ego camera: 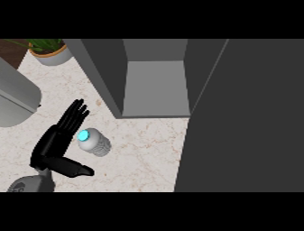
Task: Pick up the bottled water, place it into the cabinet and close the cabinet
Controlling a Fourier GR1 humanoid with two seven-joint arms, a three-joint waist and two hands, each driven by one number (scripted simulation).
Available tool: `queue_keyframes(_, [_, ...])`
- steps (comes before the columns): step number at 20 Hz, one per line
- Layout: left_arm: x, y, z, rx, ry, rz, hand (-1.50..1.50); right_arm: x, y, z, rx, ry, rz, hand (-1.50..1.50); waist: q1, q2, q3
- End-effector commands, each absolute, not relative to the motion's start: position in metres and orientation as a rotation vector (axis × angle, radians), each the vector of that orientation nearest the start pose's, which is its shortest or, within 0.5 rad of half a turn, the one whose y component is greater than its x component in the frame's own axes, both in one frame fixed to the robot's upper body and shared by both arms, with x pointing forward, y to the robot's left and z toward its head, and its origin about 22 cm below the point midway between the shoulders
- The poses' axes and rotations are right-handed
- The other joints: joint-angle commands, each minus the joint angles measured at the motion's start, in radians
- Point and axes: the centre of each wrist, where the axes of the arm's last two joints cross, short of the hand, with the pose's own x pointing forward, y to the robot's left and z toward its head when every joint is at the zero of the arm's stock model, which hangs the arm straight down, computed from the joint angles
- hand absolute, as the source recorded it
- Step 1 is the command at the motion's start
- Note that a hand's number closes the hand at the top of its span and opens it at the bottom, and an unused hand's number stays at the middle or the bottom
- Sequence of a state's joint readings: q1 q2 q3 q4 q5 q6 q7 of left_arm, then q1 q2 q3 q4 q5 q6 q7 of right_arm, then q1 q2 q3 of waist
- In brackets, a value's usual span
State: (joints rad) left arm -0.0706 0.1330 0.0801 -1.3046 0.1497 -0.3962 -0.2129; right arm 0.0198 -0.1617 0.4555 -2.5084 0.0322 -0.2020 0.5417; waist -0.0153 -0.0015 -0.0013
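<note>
Bottled water (94,141) upright on tabletop (147,153), not yet grasped. Left hand (56,137) just beside it, fingers straight, thumb spread wide. Cabinet (153,85) open, interior bare. Remaining: grasp, place, close door (254,117).

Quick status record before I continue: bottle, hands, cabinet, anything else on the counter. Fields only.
bottled water: upright on the marble counter, blue cap up, not held
left hand: open, fingers straight, just left of the bottle
right hand: not in view
cabinet: open, inside shelf bare
cabinet door: swung open at the view's right
potted plant: far left corner
grey appliance: left edge, type unclear
</note>
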Motion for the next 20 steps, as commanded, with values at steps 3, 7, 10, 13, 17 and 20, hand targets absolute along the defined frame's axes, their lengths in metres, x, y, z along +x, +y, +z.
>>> queue_keyframes(3, [0.258, 0.282, -0.074, -0.280, -1.569, -0.156, -1.50, 0.088, -0.185, 0.215, 0.263, -1.978, 0.177, -1.50, -0.006, 0.000, -0.001])
queue_keyframes(7, [0.250, 0.294, -0.092, -0.282, -1.546, -0.151, -1.50, 0.086, -0.191, 0.217, 0.263, -1.943, 0.193, -1.50, 0.000, 0.000, 0.000])
queue_keyframes(10, [0.256, 0.290, -0.110, -0.264, -1.556, -0.149, -1.50, 0.106, -0.183, 0.213, 0.238, -1.959, 0.208, -1.50, 0.002, 0.002, 0.000])
queue_keyframes(13, [0.246, 0.307, -0.124, -0.291, -1.549, -0.145, -1.50, 0.097, -0.182, 0.212, 0.275, -1.959, 0.202, -1.50, -0.004, 0.002, 0.000])
queue_keyframes(17, [0.265, 0.289, -0.125, -0.322, -1.540, -0.130, -1.50, 0.101, -0.180, 0.213, 0.252, -1.963, 0.198, -1.50, -0.002, 0.002, -0.001])
queue_keyframes(20, [0.258, 0.290, -0.135, -0.330, -1.557, -0.120, -1.50, 0.089, -0.190, 0.218, 0.252, -1.977, 0.207, -1.50, -0.014, 0.003, -0.001])
